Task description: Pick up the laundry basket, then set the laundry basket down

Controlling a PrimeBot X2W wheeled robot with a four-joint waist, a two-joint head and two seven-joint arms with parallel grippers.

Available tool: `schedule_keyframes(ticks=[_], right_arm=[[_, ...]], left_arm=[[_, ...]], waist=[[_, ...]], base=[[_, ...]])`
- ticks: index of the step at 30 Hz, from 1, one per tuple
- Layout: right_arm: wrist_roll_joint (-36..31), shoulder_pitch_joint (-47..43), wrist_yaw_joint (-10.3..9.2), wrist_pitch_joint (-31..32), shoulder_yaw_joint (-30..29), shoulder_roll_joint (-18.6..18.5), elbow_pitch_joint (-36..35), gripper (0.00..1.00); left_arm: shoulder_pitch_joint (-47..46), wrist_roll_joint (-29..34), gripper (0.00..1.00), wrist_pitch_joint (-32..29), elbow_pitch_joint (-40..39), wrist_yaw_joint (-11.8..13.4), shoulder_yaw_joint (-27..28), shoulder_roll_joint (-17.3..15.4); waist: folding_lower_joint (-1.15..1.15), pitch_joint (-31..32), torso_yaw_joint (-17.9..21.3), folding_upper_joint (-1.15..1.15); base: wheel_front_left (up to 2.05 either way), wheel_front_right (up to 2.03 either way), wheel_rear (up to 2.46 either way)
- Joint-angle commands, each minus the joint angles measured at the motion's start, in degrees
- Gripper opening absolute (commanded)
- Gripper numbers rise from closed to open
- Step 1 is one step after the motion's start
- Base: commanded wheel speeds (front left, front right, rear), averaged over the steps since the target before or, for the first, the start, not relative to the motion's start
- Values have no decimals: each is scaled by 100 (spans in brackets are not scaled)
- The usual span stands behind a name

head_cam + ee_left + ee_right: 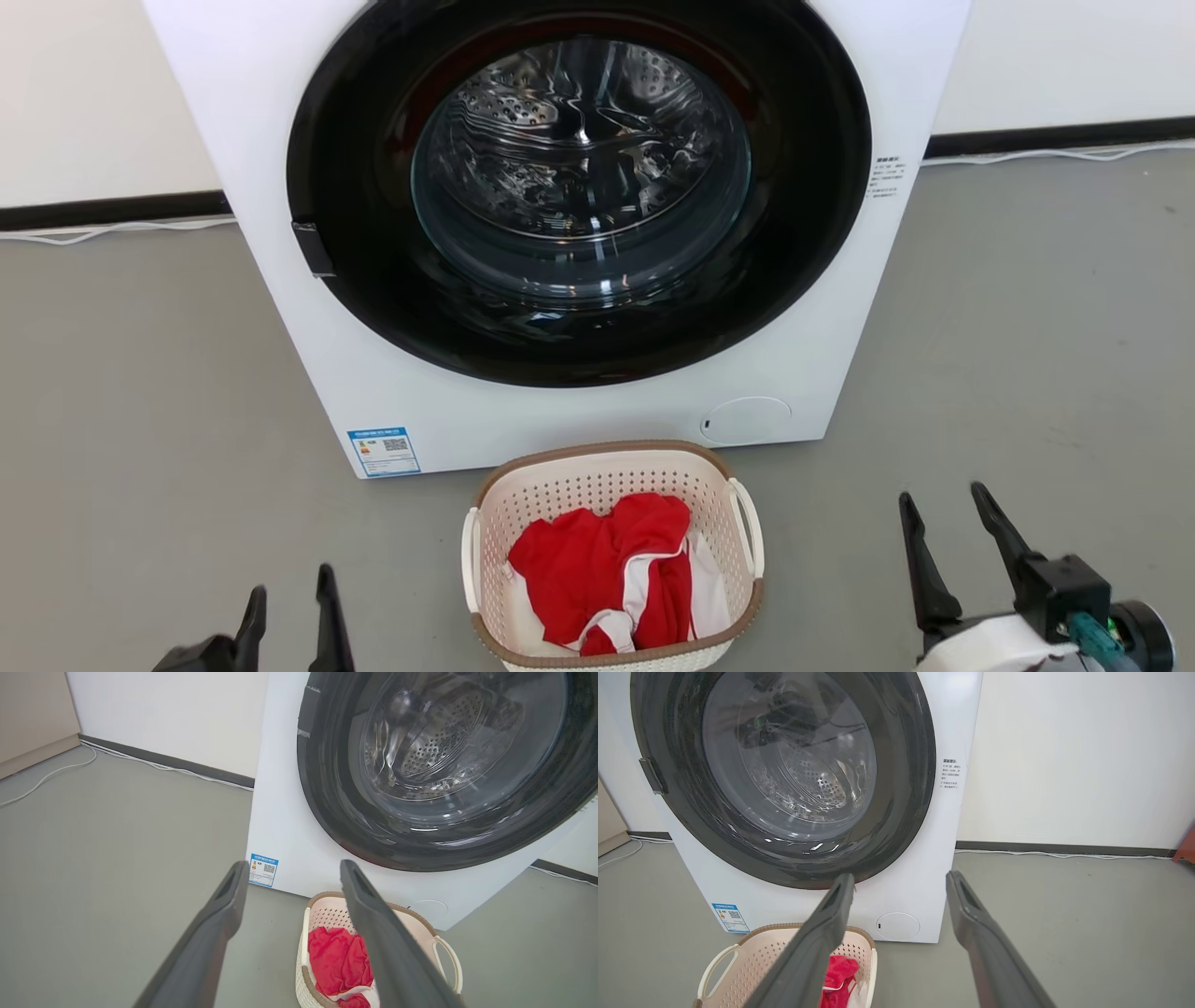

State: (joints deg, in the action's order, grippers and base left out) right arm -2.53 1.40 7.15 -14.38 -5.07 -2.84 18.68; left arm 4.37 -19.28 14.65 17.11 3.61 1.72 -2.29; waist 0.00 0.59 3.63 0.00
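Left gripper point(289, 581) and right gripper point(941, 507) both hover high, fingers spread wide and holding nothing

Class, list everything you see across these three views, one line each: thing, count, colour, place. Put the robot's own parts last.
washing machine: one, white with a black round door, on the floor before the wall
laundry basket: one, cream with a brown rim, on the floor just in front of the machine
clothes: one heap, red and white, inside the basket
sticker: one, blue, lower left of the machine's front
cable: white, count unclear, along the foot of the wall
wall: one, white, behind the machine
floor: grey, underfoot
left hand: one, dark, open and empty, left of the basket
right hand: one, dark, open and empty, right of the basket
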Motion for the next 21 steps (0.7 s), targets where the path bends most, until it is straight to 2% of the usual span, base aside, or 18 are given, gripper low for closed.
schedule_keyframes(ticks=[1,4,5,10,17,21], right_arm=[[-63,12,34,-62,80,-18,-205,100],[-100,-51,34,-62,26,-14,-283,100],[-50,-147,0,1,-86,10,-122,0],[-28,-195,-6,28,-64,32,101,0],[493,-127,-4,190,-116,30,105,0],[805,-121,-3,239,-98,29,72,0]], left_arm=[[-14,-48,100,35,-225,59,218,-59],[59,-46,100,35,-326,24,235,-59],[193,-43,0,-1,-179,-3,61,-5],[265,-61,0,-10,62,-9,51,59],[182,-464,0,-145,54,-71,91,52],[146,-698,0,-204,38,-106,97,49]], waist=[[0,34,-32,0],[0,78,-67,0],[0,75,-61,0],[0,82,-67,0],[13,88,-83,0],[1,72,-93,0]], base=[[0,0,0],[0,0,0],[0,0,0],[0,0,0],[0,0,0],[0,0,0]])
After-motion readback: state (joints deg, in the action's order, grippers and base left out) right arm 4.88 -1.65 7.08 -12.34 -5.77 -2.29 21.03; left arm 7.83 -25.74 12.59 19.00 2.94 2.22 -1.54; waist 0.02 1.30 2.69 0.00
